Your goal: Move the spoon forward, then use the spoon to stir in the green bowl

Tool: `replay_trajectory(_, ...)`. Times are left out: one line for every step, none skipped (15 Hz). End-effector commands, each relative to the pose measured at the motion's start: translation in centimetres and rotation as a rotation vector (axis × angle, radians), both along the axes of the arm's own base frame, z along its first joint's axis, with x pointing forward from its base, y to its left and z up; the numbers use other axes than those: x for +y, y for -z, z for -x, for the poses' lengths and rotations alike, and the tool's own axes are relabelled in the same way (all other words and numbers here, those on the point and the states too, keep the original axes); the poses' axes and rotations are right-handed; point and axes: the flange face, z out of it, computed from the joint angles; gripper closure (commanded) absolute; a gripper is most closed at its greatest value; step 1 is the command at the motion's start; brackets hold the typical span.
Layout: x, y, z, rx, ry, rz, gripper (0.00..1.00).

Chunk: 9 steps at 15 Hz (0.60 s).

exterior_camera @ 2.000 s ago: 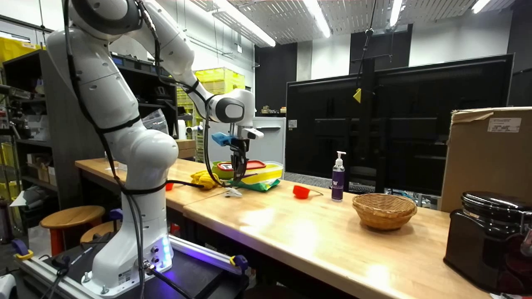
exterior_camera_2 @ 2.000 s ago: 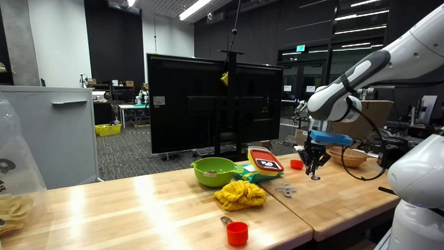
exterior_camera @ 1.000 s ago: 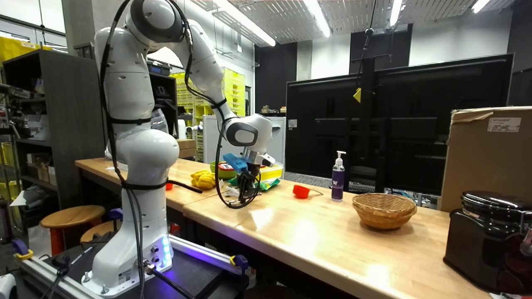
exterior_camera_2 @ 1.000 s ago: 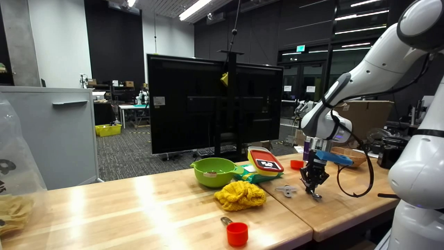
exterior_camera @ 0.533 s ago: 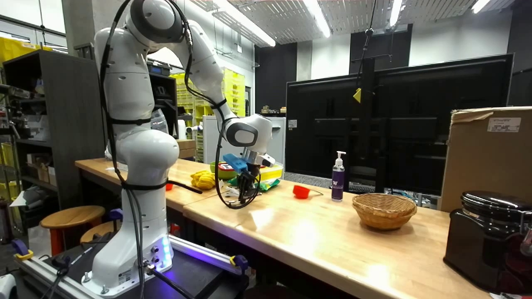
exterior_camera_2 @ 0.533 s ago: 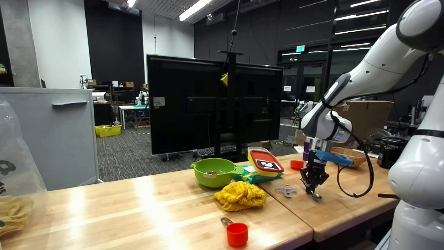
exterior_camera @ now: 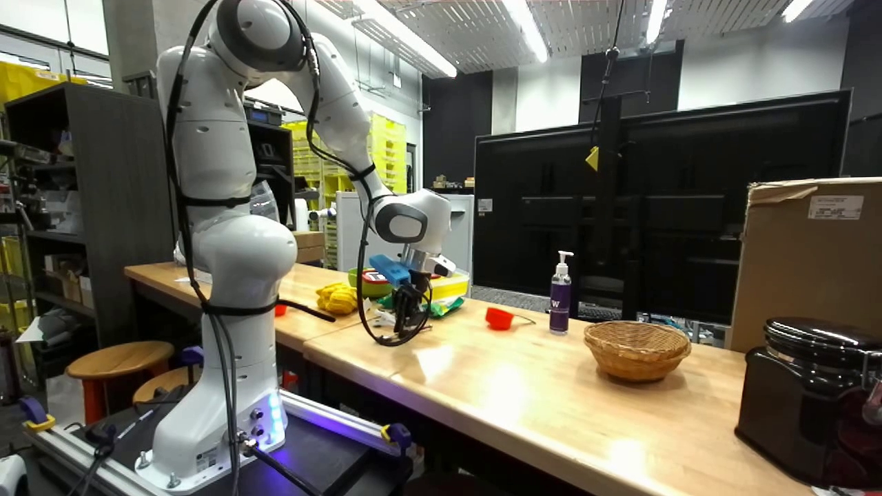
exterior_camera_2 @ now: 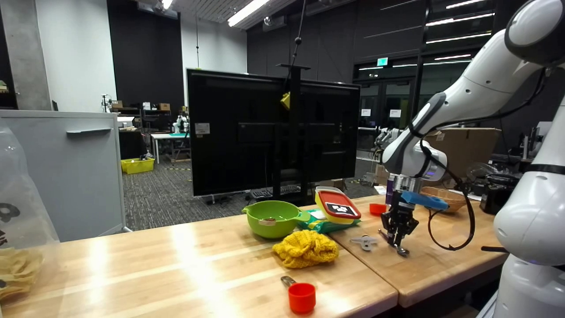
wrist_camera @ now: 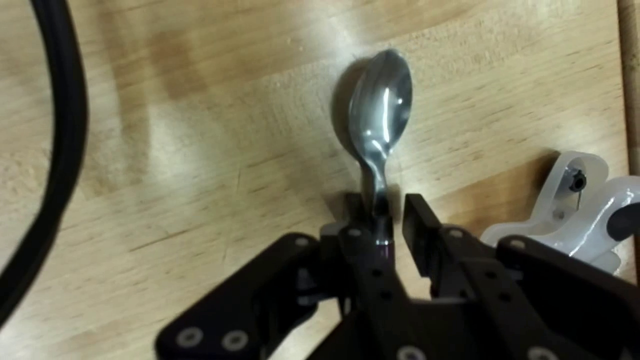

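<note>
Between narrowly parted jaws lies the spoon [wrist_camera: 379, 132], its scoop beyond them.

Close above the hand [wrist_camera: 386, 206], the wrist camera is looking down past it at the spoon [wrist_camera: 382, 100] and a small patch of worktop [wrist_camera: 200, 200]. In an exterior view, the lens is standing well back, with a dark jar [exterior_camera: 809, 406] nearer than the hand; in an exterior view, also set well back, a red cup [exterior_camera_2: 302, 299] is standing nearer. Both exterior views are facing black panels [exterior_camera_2: 236, 168] beyond the hand and sharing hand, worktop and green bowl [exterior_camera_2: 269, 229].
</note>
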Motion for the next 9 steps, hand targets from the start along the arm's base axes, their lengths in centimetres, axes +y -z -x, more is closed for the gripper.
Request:
replay_trajectory(0.4, -0.8, -0.8, 0.014, -0.046, -0.001, 0.42)
replay_trajectory(0.6, -1.1, -1.2, 0.018, -0.06, 0.003, 0.36)
replay_trajectory(0.6, -1.6, -1.6, 0.023, -0.073, 0.011, 0.29)
replay_trajectory(0.6, -2.0, -2.0, 0.03, -0.089, 0.018, 0.23)
replay_trajectory(0.6, -2.6, -2.6, 0.034, -0.109, 0.028, 0.16)
replay_trajectory(0.7, -3.1, -3.2, 0.04, -0.125, 0.037, 0.08)
replay_trajectory(0.7, -3.6, -3.9, 0.041, -0.143, 0.044, 0.02)
replay_trajectory(0.6, -4.0, -4.6, 0.042, -0.16, 0.051, 0.0)
replay_trajectory(0.4, -4.2, -5.1, 0.038, -0.174, 0.054, 0.0)
